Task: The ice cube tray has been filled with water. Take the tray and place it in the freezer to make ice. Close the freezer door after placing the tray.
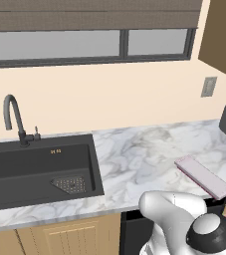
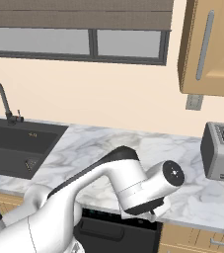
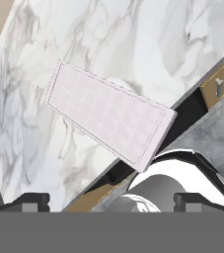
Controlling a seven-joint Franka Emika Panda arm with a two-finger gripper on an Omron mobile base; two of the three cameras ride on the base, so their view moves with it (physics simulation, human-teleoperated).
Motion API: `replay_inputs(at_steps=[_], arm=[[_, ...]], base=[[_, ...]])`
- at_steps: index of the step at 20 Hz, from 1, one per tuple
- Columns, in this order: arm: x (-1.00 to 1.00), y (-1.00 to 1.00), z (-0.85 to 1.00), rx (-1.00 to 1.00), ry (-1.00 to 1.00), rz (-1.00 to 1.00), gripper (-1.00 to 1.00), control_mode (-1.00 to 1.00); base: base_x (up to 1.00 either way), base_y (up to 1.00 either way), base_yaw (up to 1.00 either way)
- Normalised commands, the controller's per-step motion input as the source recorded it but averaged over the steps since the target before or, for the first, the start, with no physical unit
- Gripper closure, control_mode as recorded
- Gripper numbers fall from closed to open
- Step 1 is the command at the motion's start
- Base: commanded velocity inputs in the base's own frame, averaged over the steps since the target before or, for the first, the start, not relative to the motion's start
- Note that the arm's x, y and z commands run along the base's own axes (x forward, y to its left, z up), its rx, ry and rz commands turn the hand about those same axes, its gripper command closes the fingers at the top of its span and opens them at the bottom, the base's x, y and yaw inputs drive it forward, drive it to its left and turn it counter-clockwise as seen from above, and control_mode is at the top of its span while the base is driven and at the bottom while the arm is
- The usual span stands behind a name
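Note:
The ice cube tray (image 1: 202, 176) lies flat on the marble counter (image 1: 134, 159) near its front edge, right of the sink. It is pale pink-lilac with a darker rim. In the hand view the ice cube tray (image 3: 108, 118) lies slantwise, one end reaching just past the counter's edge. My gripper (image 3: 112, 202) hovers above and in front of it, open, with nothing between its dark fingertips (image 3: 32, 200). The freezer and the freezer door are out of view.
A dark sink (image 1: 40, 169) with a black faucet (image 1: 14, 119) lies to the left. A grey toaster (image 2: 221, 152) stands on the counter at the right. Below the counter is a dark dishwasher front (image 2: 118, 228). A wooden wall cabinet (image 2: 212, 44) hangs above the toaster.

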Motion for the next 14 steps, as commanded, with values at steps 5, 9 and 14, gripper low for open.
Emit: replay_inputs(at_steps=[5, 9, 14], arm=[[-0.25, 0.0, -0.48, 0.02, -0.09, 0.0, -1.0, -1.0], [-0.01, 0.0, -0.44, 0.17, -0.12, 0.0, -1.0, -1.0], [0.0, 0.02, -0.3, 0.19, -0.05, 0.0, -1.0, -1.0]], base=[[0.0, 0.0, 0.0], [0.0, 0.0, 0.0], [0.0, 0.0, 0.0]])
